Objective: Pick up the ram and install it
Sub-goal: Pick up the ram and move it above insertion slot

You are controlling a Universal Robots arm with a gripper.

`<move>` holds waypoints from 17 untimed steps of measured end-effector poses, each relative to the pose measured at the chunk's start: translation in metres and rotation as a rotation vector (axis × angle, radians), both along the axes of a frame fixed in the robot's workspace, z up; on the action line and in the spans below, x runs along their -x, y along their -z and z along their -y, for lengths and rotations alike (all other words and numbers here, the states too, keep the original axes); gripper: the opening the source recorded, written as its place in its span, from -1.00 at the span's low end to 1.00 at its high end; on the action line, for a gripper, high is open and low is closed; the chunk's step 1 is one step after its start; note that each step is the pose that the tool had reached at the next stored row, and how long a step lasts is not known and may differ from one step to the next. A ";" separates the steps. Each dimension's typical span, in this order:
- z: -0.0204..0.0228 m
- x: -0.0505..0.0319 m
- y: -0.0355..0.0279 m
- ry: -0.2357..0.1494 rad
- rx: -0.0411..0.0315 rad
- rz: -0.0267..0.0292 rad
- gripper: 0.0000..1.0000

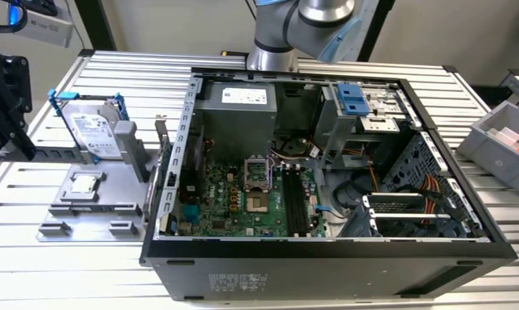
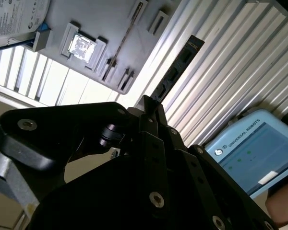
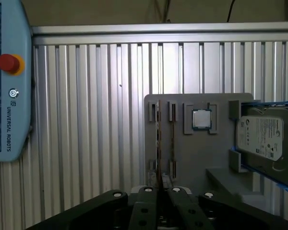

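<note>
Holding the ram (image 2: 176,67), a thin, flat, long narrow circuit-board stick that looks dark in the second wrist view, by its middle between the closed fingers of the black metal gripper (image 2: 151,109). Showing edge-on in the first wrist view, as a thin line rising from the fingertips. Hanging free over the ribbed aluminium worktop (image 1: 70,278), apart from the flat grey plastic parts holder (image 1: 99,210) and at the exterior view's left of it.

Judging from that: pick-up done, stick out of its holder and firmly clamped. Left in the holder: a silver hard drive in a blue frame (image 1: 91,129), standing at the far end, and a small square silver chip (image 1: 83,184) lying nearer.

Installation not yet done. Well apart from the ram, at the exterior view's right of the holder: the open black computer case (image 1: 328,258), with a green motherboard (image 1: 233,206) on its floor and long black slots (image 1: 295,200) that look bare. No stick seated there. Roughly the first half complete, by this reading; the carry across and the seating outstanding.
</note>
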State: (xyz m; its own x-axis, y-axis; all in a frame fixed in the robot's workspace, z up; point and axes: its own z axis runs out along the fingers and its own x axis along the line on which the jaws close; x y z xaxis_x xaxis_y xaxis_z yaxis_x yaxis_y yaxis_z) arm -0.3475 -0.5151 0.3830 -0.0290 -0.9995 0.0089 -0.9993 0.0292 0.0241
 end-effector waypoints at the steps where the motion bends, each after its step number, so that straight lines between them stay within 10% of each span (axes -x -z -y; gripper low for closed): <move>1: 0.0000 0.0000 0.0000 0.000 0.0000 0.0000 -1.00; 8: 0.0000 -0.0044 -0.0001 -0.001 0.0002 -0.0001 -1.00; 17: 0.0000 -0.0300 -0.0001 -0.007 0.0002 -0.0006 -1.00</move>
State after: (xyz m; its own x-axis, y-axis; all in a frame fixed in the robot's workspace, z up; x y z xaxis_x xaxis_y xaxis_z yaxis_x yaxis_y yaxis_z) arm -0.3176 -0.5151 0.3832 -0.0221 -0.9997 0.0090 -0.9994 0.0223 0.0247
